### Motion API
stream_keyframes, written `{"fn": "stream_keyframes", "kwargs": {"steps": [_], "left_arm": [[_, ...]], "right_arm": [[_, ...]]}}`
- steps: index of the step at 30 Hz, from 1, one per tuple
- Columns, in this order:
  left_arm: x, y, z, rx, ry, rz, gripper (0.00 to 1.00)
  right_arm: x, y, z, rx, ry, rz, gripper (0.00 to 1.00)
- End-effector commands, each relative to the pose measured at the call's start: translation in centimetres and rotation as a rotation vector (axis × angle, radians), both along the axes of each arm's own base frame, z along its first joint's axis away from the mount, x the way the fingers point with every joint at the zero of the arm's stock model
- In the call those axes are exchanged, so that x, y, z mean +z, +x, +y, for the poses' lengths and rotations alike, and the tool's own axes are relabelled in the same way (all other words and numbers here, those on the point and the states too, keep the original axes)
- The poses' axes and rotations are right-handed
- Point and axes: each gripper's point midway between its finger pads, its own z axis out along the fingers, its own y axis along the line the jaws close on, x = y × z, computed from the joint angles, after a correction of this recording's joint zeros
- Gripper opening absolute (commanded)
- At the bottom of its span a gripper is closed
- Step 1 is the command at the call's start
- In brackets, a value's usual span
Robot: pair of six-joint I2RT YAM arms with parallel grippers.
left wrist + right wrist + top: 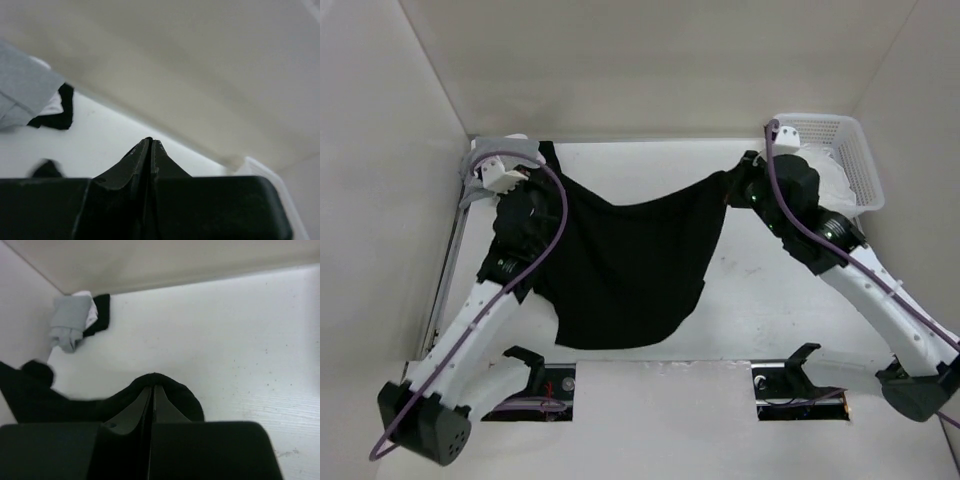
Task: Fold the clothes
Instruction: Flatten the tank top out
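The clothes [620, 270], one black thin garment, hang stretched between both arms above the white table [760, 290]. The top edge sags in the middle and the lower part drapes down toward the near side. My right gripper [730, 188] is shut on the right upper corner. In the right wrist view the black fabric [190, 400] wraps over its closed fingertips [154, 387]. My left gripper [542, 182] is shut at the left upper end, largely hidden against the cloth. In the left wrist view its jaws [150, 141] are pressed together, with a bit of black fabric [47, 170] to their left.
A light grey garment [485, 158] [25, 90] [70, 322] lies bunched in the back left corner with some black cloth [101, 312] beside it. A white mesh basket [840, 150] stands at the back right. Walls enclose the table on three sides.
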Motion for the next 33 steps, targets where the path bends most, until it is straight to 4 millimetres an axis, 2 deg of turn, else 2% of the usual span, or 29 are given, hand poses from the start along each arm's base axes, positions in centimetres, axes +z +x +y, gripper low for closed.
{"fn": "stream_keyframes", "kwargs": {"steps": [1, 4, 7, 9, 11, 14, 16, 18, 21, 22, 23, 24, 26, 28, 30, 33], "left_arm": [[1.0, 3.6, 0.1, -0.051, -0.130, -0.034, 0.03], [2.1, 8.9, -2.1, -0.158, -0.217, -0.020, 0.03], [5.1, 13.3, -5.9, -0.289, -0.246, -0.050, 0.03], [6.9, 15.2, -8.2, -0.366, -0.246, -0.073, 0.03], [7.7, 16.6, -9.1, -0.407, -0.270, -0.076, 0.04], [6.9, 18.0, -9.1, -0.416, -0.304, -0.059, 0.07], [4.7, 18.7, -7.8, -0.382, -0.312, -0.020, 0.10], [1.7, 19.2, -5.8, -0.332, -0.319, 0.031, 0.15], [-4.0, 19.6, -2.3, -0.254, -0.337, 0.112, 0.35], [-6.0, 19.7, -1.5, -0.240, -0.341, 0.140, 0.46], [-8.5, 19.5, -0.9, -0.229, -0.349, 0.184, 0.57], [-10.9, 18.9, -0.3, -0.212, -0.369, 0.226, 0.62], [-14.3, 17.1, 0.2, -0.184, -0.397, 0.276, 0.62], [-16.0, 15.0, -0.5, -0.192, -0.386, 0.275, 0.60], [-17.5, 13.0, -2.0, -0.210, -0.342, 0.290, 0.59], [-20.6, 10.0, -4.3, -0.235, -0.254, 0.359, 0.58]], "right_arm": [[6.5, 0.7, 1.8, 0.114, 0.155, -0.145, 0.00], [12.0, -0.6, 0.5, 0.106, 0.189, -0.251, 0.00], [16.4, -5.0, 1.2, 0.180, 0.211, -0.311, 0.00], [16.9, -7.5, 3.0, 0.242, 0.187, -0.305, 0.00], [16.0, -9.7, 5.9, 0.311, 0.141, -0.274, 0.00], [13.0, -12.3, 11.5, 0.423, 0.054, -0.212, 0.00], [10.1, -13.3, 14.9, 0.479, 0.002, -0.161, 0.01], [5.4, -13.6, 17.9, 0.508, -0.060, -0.079, 0.03], [-3.8, -14.7, 21.9, 0.553, -0.099, 0.106, 0.04], [-6.9, -15.9, 23.5, 0.593, -0.098, 0.172, 0.07], [-9.1, -17.1, 24.8, 0.633, -0.102, 0.218, 0.13], [-12.0, -18.6, 26.3, 0.682, -0.120, 0.275, 0.22], [-15.8, -21.4, 28.1, 0.760, -0.156, 0.356, 0.34], [-17.7, -22.7, 27.8, 0.782, -0.176, 0.378, 0.39], [-18.3, -22.4, 26.0, 0.759, -0.154, 0.377, 0.41], [-19.0, -18.3, 21.2, 0.611, -0.085, 0.391, 0.39]]}}
